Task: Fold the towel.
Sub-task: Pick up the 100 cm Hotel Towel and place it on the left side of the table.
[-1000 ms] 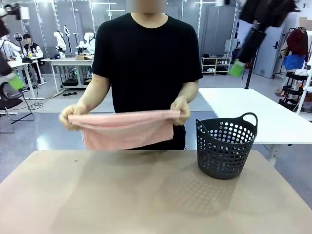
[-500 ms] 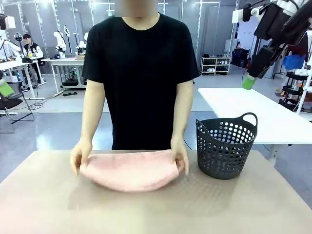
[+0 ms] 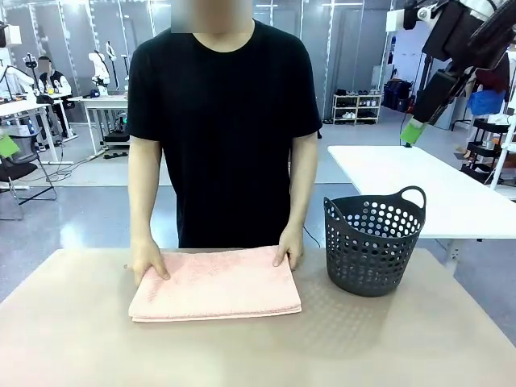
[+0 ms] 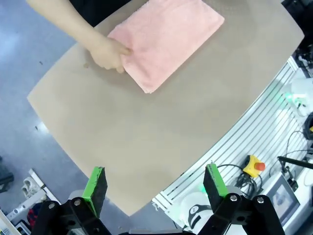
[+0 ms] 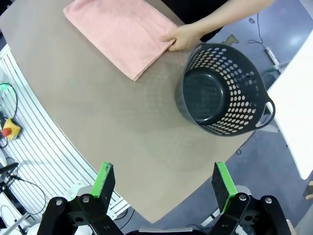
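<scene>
Workshop tables and racks are stretching out behind the person in the black shirt [image 3: 222,121], who is standing at the far side of the tan surface [image 3: 258,355].

From the front, the light salmon-pink terry towel [image 3: 216,284] is now lying flat as a neat folded rectangle. A second ago it was hanging in the air, and half a second ago it was coming down as a rounded bundle. One hand [image 3: 149,264] and the other hand [image 3: 289,251] are pressing on its far corners. The black perforated plastic basket [image 3: 375,242] is standing just beside it, not touching. My right fingers [image 3: 414,132] are hanging high at the right, and my left fingers [image 3: 6,146] are peeking in at the left edge.

Through my left wrist, those fingers [image 4: 96,183] are spreading wide and holding nothing, high over the surface [image 4: 146,127]. The towel [image 4: 164,41] is lying well ahead, under a hand [image 4: 108,53].

Through my right wrist, the fingers [image 5: 104,180] are likewise gaping empty, well apart from the towel [image 5: 120,34] and the basket [image 5: 222,93].

I am judging the person to be doing the folding, with at most another fold left.
</scene>
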You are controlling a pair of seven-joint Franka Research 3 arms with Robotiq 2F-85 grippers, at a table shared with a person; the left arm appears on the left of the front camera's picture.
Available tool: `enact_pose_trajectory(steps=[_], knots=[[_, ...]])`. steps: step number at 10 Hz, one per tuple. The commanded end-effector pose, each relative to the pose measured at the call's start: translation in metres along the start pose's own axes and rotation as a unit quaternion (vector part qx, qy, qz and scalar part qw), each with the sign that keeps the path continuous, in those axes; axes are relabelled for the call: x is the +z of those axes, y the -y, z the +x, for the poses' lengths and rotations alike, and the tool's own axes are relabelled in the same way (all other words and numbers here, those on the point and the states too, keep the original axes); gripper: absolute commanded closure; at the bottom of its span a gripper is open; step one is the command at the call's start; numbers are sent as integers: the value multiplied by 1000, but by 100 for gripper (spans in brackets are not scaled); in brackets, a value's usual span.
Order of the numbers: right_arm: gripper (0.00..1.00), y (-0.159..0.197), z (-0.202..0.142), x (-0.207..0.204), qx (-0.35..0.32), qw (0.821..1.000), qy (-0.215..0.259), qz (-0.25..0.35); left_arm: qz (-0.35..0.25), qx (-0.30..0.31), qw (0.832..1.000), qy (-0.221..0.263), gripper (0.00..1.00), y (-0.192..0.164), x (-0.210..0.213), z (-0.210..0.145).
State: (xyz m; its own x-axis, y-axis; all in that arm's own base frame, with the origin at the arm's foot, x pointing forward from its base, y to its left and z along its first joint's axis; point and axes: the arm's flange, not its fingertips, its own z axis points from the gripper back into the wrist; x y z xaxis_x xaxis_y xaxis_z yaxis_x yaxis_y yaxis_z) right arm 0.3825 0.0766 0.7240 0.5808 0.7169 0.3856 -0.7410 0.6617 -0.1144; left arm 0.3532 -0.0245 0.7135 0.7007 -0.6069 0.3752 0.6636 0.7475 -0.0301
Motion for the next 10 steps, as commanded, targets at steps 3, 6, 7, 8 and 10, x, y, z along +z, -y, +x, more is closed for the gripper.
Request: enact_pose_trajectory(steps=[3,6,7,8,10], knots=[[0,1,-1,0,-3,1000,-4,-3,3,-1,1000,0,0,1,3,0],[0,1,-1,0,-3,1000,-4,-3,3,-1,1000,0,0,1,3,0],[0,1,-1,0,-3,1000,-4,-3,3,-1,1000,0,0,1,3,0],[0,1,-1,0,-3,1000,-4,-3,3,-1,1000,0,0,1,3,0],[0,1,-1,0,-3,1000,-4,-3,3,-1,1000,0,0,1,3,0]])
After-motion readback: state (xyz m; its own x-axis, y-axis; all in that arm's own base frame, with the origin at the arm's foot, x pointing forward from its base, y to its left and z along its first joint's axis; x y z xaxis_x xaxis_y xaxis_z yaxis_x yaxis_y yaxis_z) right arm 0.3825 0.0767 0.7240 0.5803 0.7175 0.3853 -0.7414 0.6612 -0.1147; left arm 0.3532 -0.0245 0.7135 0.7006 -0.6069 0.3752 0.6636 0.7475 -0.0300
